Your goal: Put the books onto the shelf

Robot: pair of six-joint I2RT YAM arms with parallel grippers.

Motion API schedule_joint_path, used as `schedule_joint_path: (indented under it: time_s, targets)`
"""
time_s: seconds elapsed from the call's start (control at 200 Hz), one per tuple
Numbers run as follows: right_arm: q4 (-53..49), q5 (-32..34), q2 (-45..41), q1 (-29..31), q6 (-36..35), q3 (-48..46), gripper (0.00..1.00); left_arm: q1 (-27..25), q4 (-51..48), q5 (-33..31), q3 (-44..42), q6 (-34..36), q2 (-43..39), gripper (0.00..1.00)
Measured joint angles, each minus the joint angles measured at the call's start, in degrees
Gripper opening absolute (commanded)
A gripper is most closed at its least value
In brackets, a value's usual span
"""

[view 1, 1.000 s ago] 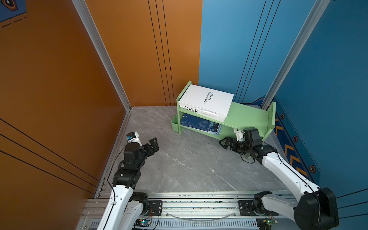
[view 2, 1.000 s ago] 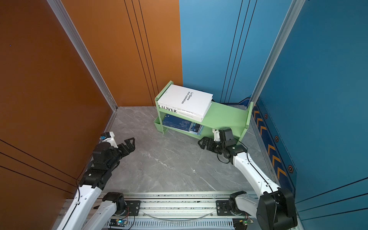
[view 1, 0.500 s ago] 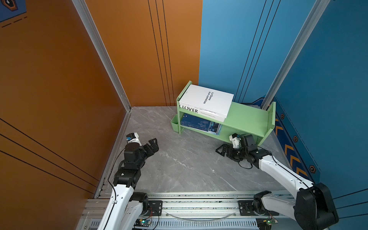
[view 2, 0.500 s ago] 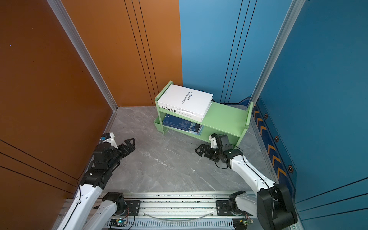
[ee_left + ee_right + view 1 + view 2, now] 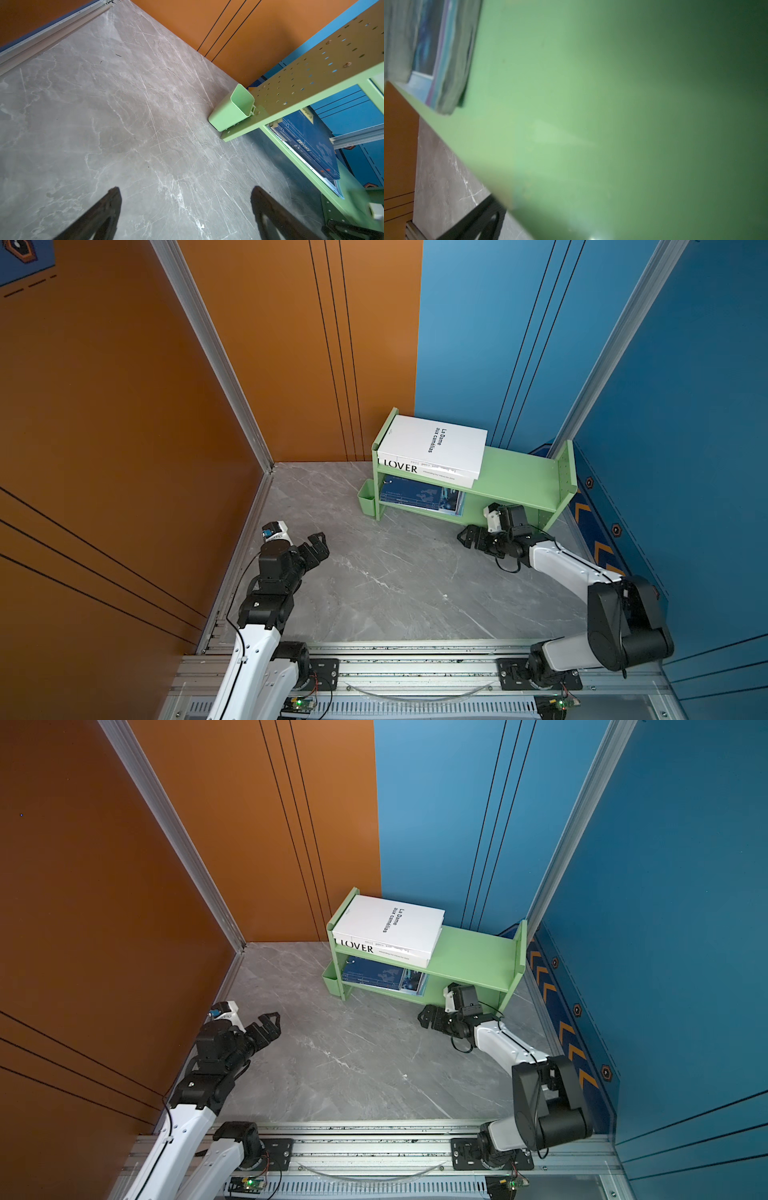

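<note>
Orange wall [image 5: 124,406] fills the left of both top views and blue wall [image 5: 498,344] the right, above grey marble floor [image 5: 395,580]. The shelf [image 5: 515,472] stands at centre, with white books [image 5: 436,443] on its top tier and navy books [image 5: 409,494] below, half hidden. Left gripper [image 5: 319,546] and right gripper [image 5: 467,536] have jaws apart and empty. The right wrist view is mostly blurred green.

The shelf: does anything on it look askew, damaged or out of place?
Nothing stands out. The two white books lie flat, stacked at one end of the top tier of the shelf; the navy books lie flat on the tier below. No book lies on the grey surface.
</note>
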Motion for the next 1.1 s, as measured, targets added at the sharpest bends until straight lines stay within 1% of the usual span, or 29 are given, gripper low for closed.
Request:
schedule_joint_path:
  time_s: [0.15, 0.25, 0.33, 0.401, 0.496, 0.666, 0.736, 0.911, 1.011, 1.097]
  targets:
    - [1.27, -0.09, 5.73, -0.72, -0.57, 4.33, 0.98, 1.55, 0.20, 0.02, -0.90, 0.00, 0.17, 0.98]
    - [1.49, -0.07, 7.23, -0.85, -0.57, 5.92, 0.99, 2.27, 0.37, -0.20, -1.60, -0.04, 0.83, 0.98]
    - [1.88, 0.00, 7.17, -0.48, -0.61, 5.90, 1.00, 2.27, 0.37, -1.99, -1.84, -0.20, 1.53, 0.98]
    - [1.99, 0.61, 6.34, 0.42, -0.66, 5.18, 1.00, 2.27, 0.59, -5.07, -1.84, -0.13, 1.90, 0.98]
    - [1.90, 2.54, 1.99, 2.56, -0.72, 2.21, 1.00, 2.38, 1.81, -9.64, -1.86, 0.98, 2.36, 0.98]
    - [0.74, 7.41, -9.92, 6.60, -1.27, -4.02, 1.00, 2.49, 4.57, -18.62, -2.27, 5.03, 5.86, 0.98]
    - [-0.31, 9.86, -14.60, 6.73, -1.88, -5.84, 1.00, 2.58, 9.42, -21.33, -4.76, 6.67, 6.80, 0.98]
    - [-2.75, 16.68, -24.33, 5.20, -3.45, -9.51, 1.00, 2.51, 24.74, -26.38, -14.51, 12.09, 10.21, 0.98]
    - [-2.78, 22.43, -28.59, 3.34, -3.91, -12.92, 1.00, 2.43, 32.59, -27.85, -16.59, 15.23, 15.32, 0.98]
    - [-2.62, 26.77, -31.58, 0.44, -4.24, -16.83, 1.00, 1.77, 39.69, -28.48, -16.57, 17.68, 21.62, 0.98]
